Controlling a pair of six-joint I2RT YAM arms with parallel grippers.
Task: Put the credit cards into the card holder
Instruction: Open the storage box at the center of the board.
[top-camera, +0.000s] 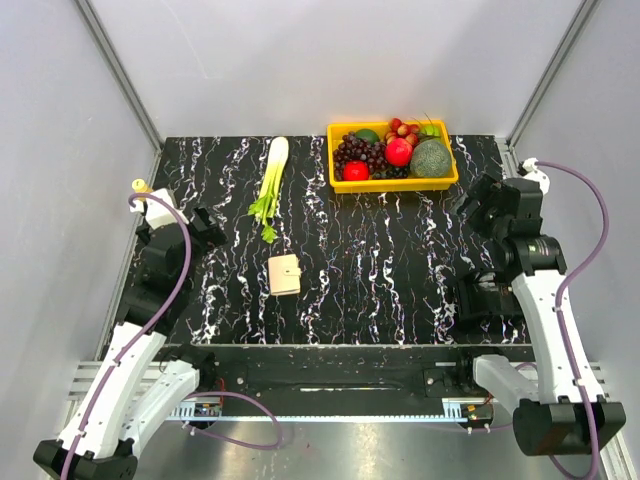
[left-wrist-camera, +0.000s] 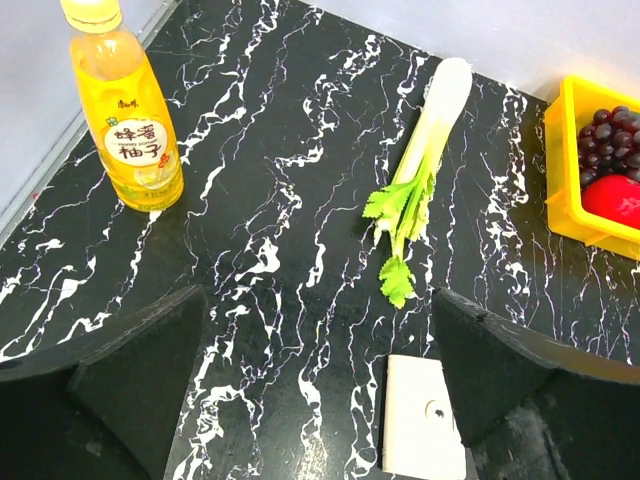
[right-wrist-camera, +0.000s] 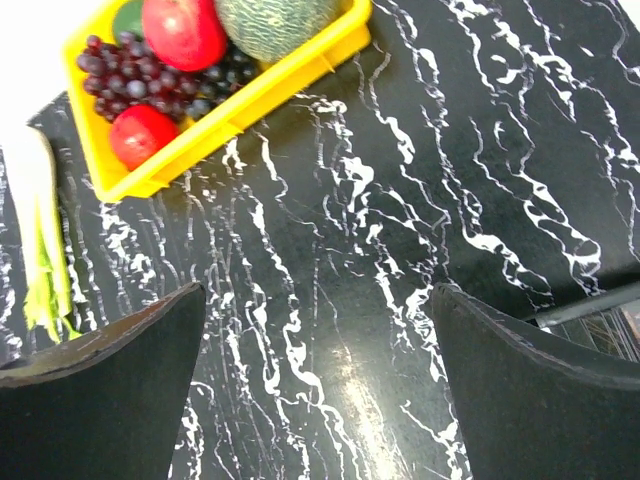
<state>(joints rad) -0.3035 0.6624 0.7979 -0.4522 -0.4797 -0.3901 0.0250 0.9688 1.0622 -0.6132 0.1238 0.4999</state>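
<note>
The card holder is a small beige wallet lying closed on the black marble table, left of the middle. In the left wrist view the card holder shows its clasp tab, just inside the right finger. My left gripper hovers to its left, and the left gripper is open with nothing between its fingers. My right gripper sits at the table's right side, far from the wallet. That right gripper is open over bare table. No credit cards are in view.
A yellow basket of fruit stands at the back, right of centre. A celery stalk lies at the back, left of the basket. A bottle of yellow drink stands at the far left edge. Grey walls close in three sides.
</note>
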